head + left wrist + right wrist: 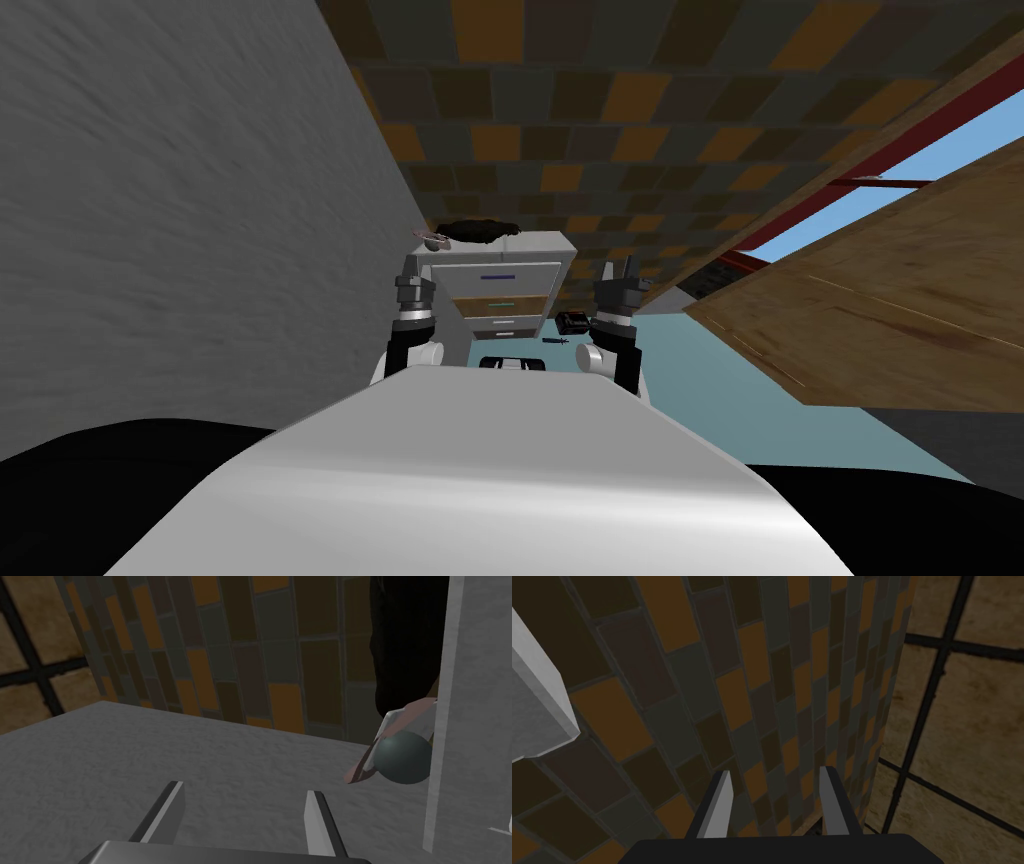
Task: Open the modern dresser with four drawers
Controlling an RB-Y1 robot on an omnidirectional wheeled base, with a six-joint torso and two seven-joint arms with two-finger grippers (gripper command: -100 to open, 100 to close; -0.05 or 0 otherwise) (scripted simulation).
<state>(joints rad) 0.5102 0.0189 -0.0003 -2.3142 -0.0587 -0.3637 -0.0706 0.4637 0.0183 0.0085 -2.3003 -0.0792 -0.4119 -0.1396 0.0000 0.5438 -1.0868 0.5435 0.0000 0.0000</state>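
Note:
A pale grey dresser (pixel 500 285) stands ahead against the tiled wall, its stacked drawer fronts grey and wood-coloured with small bar handles, all looking flush. My left gripper (pixel 412 268) is raised beside the dresser's left side and my right gripper (pixel 620 270) beside its right side, both apart from it. In the left wrist view the left gripper (pixel 245 816) is open with nothing between its fingers, and the dresser's side panel (pixel 470 701) rises nearby. In the right wrist view the right gripper (pixel 774 801) is open and empty, set narrower, with a dresser corner (pixel 537 711) off to one side.
A grey wall (pixel 200 250) runs close along the left. A big wooden slab (pixel 900 300) slants in at the right. A dark heap (pixel 478 230) lies on the dresser top beside a dark ball (pixel 404 757). A small dark box (pixel 575 322) lies on the floor.

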